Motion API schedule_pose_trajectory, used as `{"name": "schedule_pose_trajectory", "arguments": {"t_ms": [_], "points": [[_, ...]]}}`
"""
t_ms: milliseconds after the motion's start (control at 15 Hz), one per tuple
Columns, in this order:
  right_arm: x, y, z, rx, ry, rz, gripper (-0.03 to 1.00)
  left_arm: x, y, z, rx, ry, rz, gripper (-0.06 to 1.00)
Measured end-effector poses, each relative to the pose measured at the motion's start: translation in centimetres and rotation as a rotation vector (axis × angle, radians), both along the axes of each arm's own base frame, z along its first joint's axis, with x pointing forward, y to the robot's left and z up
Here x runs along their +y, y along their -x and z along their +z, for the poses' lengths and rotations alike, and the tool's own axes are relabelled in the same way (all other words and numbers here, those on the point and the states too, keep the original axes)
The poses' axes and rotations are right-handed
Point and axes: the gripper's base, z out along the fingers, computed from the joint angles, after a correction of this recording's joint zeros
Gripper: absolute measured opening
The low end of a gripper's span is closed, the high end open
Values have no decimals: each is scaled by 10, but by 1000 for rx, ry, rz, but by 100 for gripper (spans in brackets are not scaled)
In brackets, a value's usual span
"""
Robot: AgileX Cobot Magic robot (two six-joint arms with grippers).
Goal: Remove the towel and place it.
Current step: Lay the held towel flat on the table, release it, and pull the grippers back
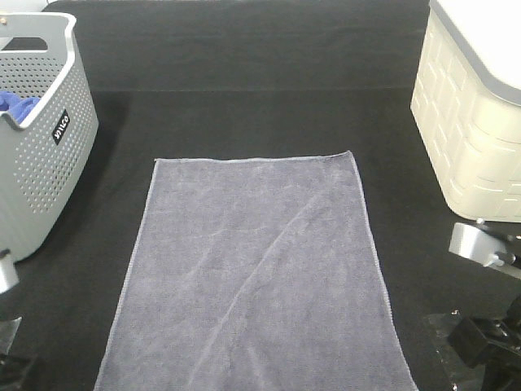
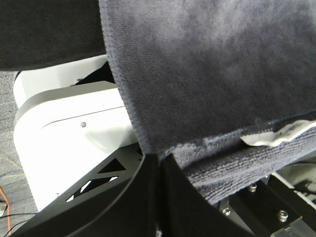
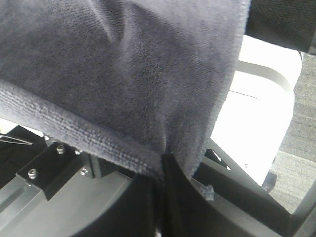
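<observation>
Where the towel lies: the slate-grey rectangular terry towel (image 1: 252, 277) is spread flat in the middle of the black cloth-covered worktop (image 1: 244, 90), its long side running near to far. Its far hem is straight, and its near end runs out of the high view.
Left hand: the left hand (image 2: 158, 165) is clenched on the towel's near-left corner, with the hem running into the seam between its dark jaws.
Right hand: the right hand (image 3: 163, 163) is pinched tight on the near-right corner, with the stitched edge folding into the closed jaws.
Why held so: a corner in each hand keeps the near edge stretched, so I judge the towel could be lifted or dragged as one sheet without bunching.
Surface of the towel: a few shallow diagonal creases cross it and nothing rests on it.
Left container: a grey perforated plastic laundry basket (image 1: 49, 171) stands far left, apart from the towel, with a bright blue cloth (image 1: 16, 102) inside.
Right container: a cream plastic basket with a brick-pattern wall and grey rim (image 1: 472, 138) stands far right, also apart from the towel.
Destination: the frames do not show which place is meant.
Writing on the grey basket: a small black label (image 1: 61, 126) carries white letters turned sideways, possibly ending in "ILCO", but they are too small to be sure.
Tag on the towel: a small white sewn-in tag (image 2: 276, 136) sits near the corner the left hand grips, with no legible print.
</observation>
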Motion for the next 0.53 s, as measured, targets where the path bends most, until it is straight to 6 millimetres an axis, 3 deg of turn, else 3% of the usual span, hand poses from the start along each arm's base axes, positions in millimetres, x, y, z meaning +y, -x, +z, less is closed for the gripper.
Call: {"name": "schedule_pose_trajectory", "arguments": {"t_ms": [133, 267, 467, 533], "points": [[0, -1, -3, 6, 8, 2, 0, -1, -1, -6, 36, -8, -18, 0], [-1, -1, -3, 10, 12, 7, 9, -1, -1, -7, 44, -9, -25, 2], [-3, -1, -4, 8, 31, 25, 62, -1, 1, -7, 54, -15, -38, 48], [-3, -1, -4, 8, 31, 25, 62, -1, 1, -7, 54, -15, -38, 48]]}}
